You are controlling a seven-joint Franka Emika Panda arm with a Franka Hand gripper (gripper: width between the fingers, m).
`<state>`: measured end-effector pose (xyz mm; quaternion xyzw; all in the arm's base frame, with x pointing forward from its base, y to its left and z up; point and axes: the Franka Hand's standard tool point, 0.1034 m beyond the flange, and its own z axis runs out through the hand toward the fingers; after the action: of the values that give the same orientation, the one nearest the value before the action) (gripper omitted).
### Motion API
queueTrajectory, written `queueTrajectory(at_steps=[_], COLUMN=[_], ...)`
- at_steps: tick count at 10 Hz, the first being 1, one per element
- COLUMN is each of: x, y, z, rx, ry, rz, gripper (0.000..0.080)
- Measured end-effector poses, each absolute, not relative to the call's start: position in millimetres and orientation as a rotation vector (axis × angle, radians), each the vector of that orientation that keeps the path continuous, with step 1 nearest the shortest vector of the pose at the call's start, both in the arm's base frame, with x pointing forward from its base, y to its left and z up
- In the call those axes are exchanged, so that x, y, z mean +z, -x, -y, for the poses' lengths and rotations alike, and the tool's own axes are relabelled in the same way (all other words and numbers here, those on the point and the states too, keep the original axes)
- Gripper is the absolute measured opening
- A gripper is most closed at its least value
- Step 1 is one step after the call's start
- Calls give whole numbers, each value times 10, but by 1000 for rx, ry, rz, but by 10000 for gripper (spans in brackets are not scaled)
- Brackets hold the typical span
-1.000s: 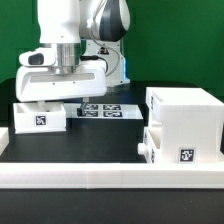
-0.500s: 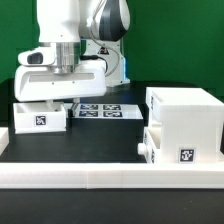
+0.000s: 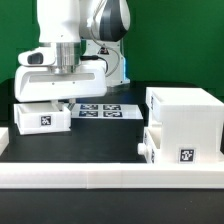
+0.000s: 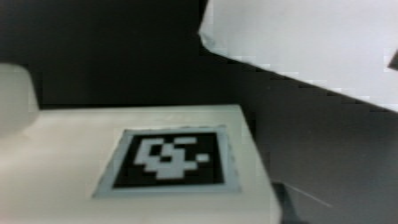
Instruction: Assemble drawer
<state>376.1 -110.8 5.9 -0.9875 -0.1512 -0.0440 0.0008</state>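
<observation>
The tall white housing (image 3: 186,113) stands at the exterior view's right. One low tray (image 3: 178,151) with a tag sits at its lower front, partly inside it. The other small tray (image 3: 40,119) lies at the exterior view's left. My gripper (image 3: 60,103) hangs directly over this tray's right edge, with its fingers down at the tray. The jaws have just closed on the tray. The wrist view shows this tray (image 4: 71,135) very close, with its black-and-white tag (image 4: 169,158). No fingers show there.
The marker board (image 3: 104,110) lies flat between the left tray and the housing. A long low white rail (image 3: 100,181) runs along the front. A blurred white surface (image 4: 311,45) fills a corner of the wrist view. The table is black.
</observation>
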Motion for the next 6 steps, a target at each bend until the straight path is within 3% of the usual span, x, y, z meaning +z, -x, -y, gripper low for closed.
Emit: queueTrajectory(at_steps=[1,6], x=[77,574], y=[-3779,-4322], z=[1070,638], rx=[-127,-99], ry=[3094,3047], rz=[481,621], gripper=[41,41])
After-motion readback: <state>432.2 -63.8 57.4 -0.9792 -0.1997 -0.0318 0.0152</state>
